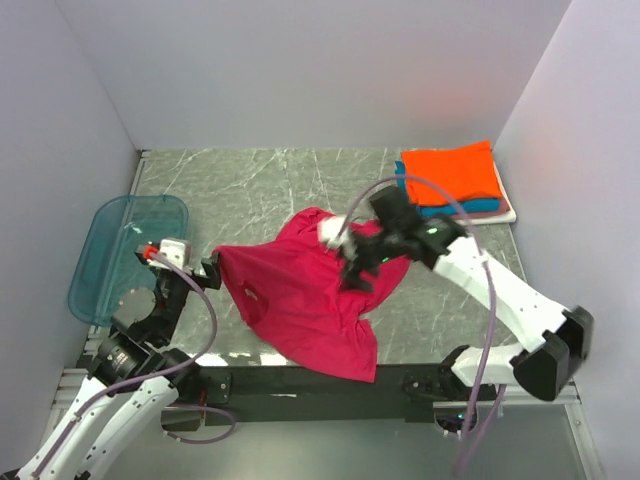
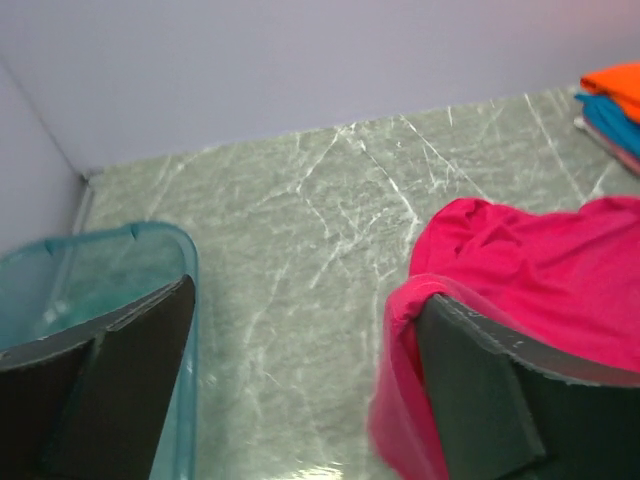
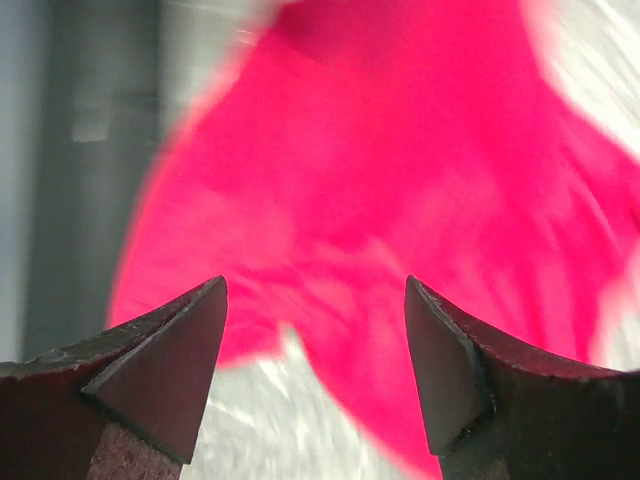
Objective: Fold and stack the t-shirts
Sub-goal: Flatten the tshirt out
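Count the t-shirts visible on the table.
5. A magenta t-shirt, spread in the middle; an orange t-shirt, teal-blue t-shirt, pinkish t-shirt and white t-shirt, folded in the far-right stack. Others may hide inside it.

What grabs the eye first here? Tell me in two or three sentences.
A crumpled magenta shirt sprawls across the middle of the table between the two arms. Both grippers are open: the left gripper is at the shirt's left edge with cloth draped on one finger, and the right gripper is over the shirt. A neat stack of folded shirts, orange on top, sits at the far right, and a blue tray lies at the left.
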You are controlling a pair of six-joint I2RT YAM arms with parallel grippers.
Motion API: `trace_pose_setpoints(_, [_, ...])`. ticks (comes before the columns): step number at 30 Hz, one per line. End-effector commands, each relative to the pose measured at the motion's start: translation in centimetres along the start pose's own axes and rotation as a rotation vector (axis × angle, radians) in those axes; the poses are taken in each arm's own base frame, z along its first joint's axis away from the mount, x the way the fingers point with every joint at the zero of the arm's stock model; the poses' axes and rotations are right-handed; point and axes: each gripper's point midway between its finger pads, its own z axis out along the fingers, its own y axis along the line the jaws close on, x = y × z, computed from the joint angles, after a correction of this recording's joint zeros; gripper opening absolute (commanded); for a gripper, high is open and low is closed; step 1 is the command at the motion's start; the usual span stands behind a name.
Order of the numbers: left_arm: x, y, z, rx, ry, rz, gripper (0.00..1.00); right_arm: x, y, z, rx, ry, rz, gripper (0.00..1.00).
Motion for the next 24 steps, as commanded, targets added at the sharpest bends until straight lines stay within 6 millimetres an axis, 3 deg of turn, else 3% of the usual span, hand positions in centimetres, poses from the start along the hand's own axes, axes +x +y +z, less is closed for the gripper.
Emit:
trace_pose_setpoints(1, [-2.4,1.2,0.0,-0.112,-0.027,-0.248,0.99,3.6,-4.8,-3.8,0.287,0.005,0.185,0.78])
trace_pose_setpoints(3, [-2.0,1.2,-0.1,-0.127,0.034,-0.284,0.99,6.6,-6.2,-5.4,0.376,0.034,0.281,0.78])
trace_pose_setpoints(6, [-0.4,1.6,0.0,-0.178,0.146,-0.256,0.99,10.7,-6.9,-6.4,0.453,0.084,0.358,0.78])
trace_pose_setpoints(7, [0.3,2.9,0.1,-0.278,0.17,-0.263,1.0,12.0,-6.9,-6.4,0.457,0.106,0.377,0.79])
trace_pose_setpoints(11, [0.6,4.1,0.1,-0.398,0.21,-0.298,0.99,14.6,-7.8,-6.9,0.461,0.154,0.41,0.79])
trace_pose_setpoints(13, [1.1,3.2,0.8,-0.364,0.262,-0.26,1.0,15.3,-8.1,-6.7,0.441,0.172,0.421,0.79])
trace_pose_setpoints(14, [0.9,0.9,1.3,-0.228,0.295,-0.262,1.0,15.5,-8.2,-6.6,0.429,0.18,0.408,0.79])
trace_pose_setpoints(16, [2.6,-1.0,1.2,-0.13,0.432,-0.197,1.0,15.8,-8.4,-6.5,0.41,0.199,0.413,0.79])
trace_pose_setpoints(17, [1.0,-1.1,1.2,-0.127,0.437,-0.229,0.99,15.9,-8.6,-6.5,0.41,0.208,0.412,0.79])
trace_pose_setpoints(19, [1.8,-0.4,0.3,-0.217,0.523,-0.281,0.99,16.2,-9.4,-6.5,0.423,0.215,0.415,0.79])
trace_pose_setpoints(20, [1.1,0.0,0.1,-0.254,0.506,-0.326,0.99,16.4,-9.7,-6.6,0.433,0.219,0.429,0.79])
trace_pose_setpoints(22, [1.3,-1.0,0.3,-0.231,0.48,-0.424,0.99,17.1,-10.8,-6.0,0.441,0.221,0.456,0.79])
trace_pose_setpoints(24, [1.4,-3.3,0.7,-0.128,0.464,-0.516,0.99,18.8,-12.6,-5.7,0.497,0.257,0.553,0.77])
